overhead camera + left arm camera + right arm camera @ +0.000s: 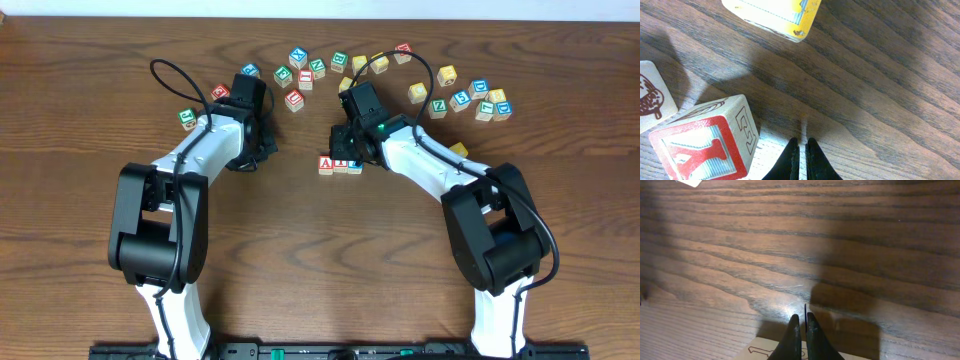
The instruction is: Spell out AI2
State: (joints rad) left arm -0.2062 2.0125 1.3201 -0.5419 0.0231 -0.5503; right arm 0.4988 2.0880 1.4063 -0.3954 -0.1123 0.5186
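Note:
A short row of letter blocks lies at mid-table. A red "A" block [327,165] is on its left, and a second block [342,165] touches it. A third, blue-edged block [355,163] is partly hidden under my right arm. My right gripper [348,148] [801,321] is shut and empty, just above a tan block face [760,352]. My left gripper [252,105] [801,145] is shut and empty over bare wood, right of a red-lettered block [705,145]. Loose blocks [294,99] lie scattered along the back.
More loose blocks [470,97] sit at the back right, and a green one [187,118] at the left. In the left wrist view a yellow-edged block [775,15] lies ahead and another block [652,97] at the left edge. The table [320,260] is brown wood.

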